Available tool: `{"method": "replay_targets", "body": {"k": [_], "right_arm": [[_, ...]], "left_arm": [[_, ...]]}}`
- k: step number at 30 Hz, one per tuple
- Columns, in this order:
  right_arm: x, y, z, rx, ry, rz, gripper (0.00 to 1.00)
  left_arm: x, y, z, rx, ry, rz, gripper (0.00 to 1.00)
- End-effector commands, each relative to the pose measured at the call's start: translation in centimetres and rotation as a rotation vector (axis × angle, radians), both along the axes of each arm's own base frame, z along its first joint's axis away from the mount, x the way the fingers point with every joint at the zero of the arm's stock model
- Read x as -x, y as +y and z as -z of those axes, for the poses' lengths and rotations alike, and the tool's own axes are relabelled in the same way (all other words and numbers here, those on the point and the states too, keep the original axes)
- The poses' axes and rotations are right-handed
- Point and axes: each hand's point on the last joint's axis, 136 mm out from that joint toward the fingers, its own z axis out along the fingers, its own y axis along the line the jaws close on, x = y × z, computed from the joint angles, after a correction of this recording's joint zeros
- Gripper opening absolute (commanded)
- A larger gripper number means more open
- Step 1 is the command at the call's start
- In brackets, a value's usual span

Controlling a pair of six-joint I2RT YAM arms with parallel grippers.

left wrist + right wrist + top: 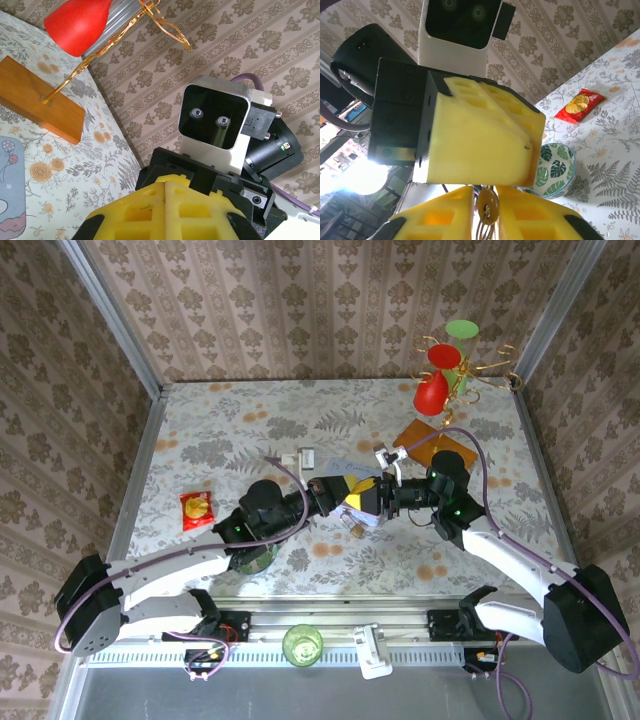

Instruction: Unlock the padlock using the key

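Observation:
Both grippers meet above the middle of the table. My left gripper (350, 498) (165, 187) is shut, its yellow pads (480, 142) pressed flush together. The padlock is not in those pads. The brass key (488, 206), with thin wire rings through its head, hangs straight below them, its shaft running up out of sight behind their lower edge. My right gripper (377, 502) (487, 200) faces the left one and has its yellow fingers (445, 215) closed in on the key's round head.
A red-and-yellow snack packet (196, 510) lies at the left. A leaf-patterned bowl (555, 167) sits under the left arm. A wooden base (435, 440) with a gold wire stand and red ornament (80, 22) is at the back right. A pale blue tin (9, 190) lies below the grippers. A green cup (302, 645) stands on the front rail.

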Motion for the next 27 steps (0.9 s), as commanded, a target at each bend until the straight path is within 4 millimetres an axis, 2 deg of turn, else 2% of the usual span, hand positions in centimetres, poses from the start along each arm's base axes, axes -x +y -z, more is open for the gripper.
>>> {"method": "replay_targets", "body": {"k": [1, 8, 12, 13, 14, 15, 18, 20, 24, 27], "right_arm": [[0.8, 0.0, -0.3, -0.013, -0.021, -0.030, 0.12], [0.7, -0.5, -0.1, -0.016, -0.008, -0.005, 0.01], [0.8, -0.6, 0.0, -0.006, 0.000, -0.004, 0.00], [0.9, -0.6, 0.2, 0.004, 0.003, -0.002, 0.00], [0.9, -0.7, 0.4, 0.017, 0.002, 0.001, 0.00], [0.9, -0.8, 0.8, 0.035, 0.007, 0.009, 0.00], [1.1, -1.2, 2.1, 0.100, 0.015, 0.041, 0.00], [0.4, -1.7, 3.5, 0.169, 0.038, 0.103, 0.00], [-1.9, -2.9, 8.0, 0.358, 0.141, 0.243, 0.00], [-3.3, -3.6, 11.7, 0.474, 0.238, 0.318, 0.00]], "left_arm": [[0.0, 0.0, 0.0, 0.021, -0.002, -0.006, 0.00], [0.0, -0.1, -0.1, 0.044, -0.007, -0.001, 0.01], [0.1, -0.4, -0.1, 0.036, -0.012, 0.011, 0.34], [0.1, -0.3, -0.1, 0.039, -0.009, 0.003, 0.45], [-0.1, 0.2, 0.0, 0.041, -0.007, -0.015, 0.69], [-0.3, 0.6, 0.0, 0.041, -0.005, -0.032, 0.99], [-1.0, 2.5, 0.2, -0.004, -0.002, -0.106, 1.00], [-1.0, 3.3, 0.7, -0.087, -0.007, -0.139, 1.00], [-1.6, 4.4, 3.9, -0.246, 0.070, -0.189, 1.00], [-1.6, 3.7, 7.0, -0.286, 0.139, -0.173, 1.00]]}}
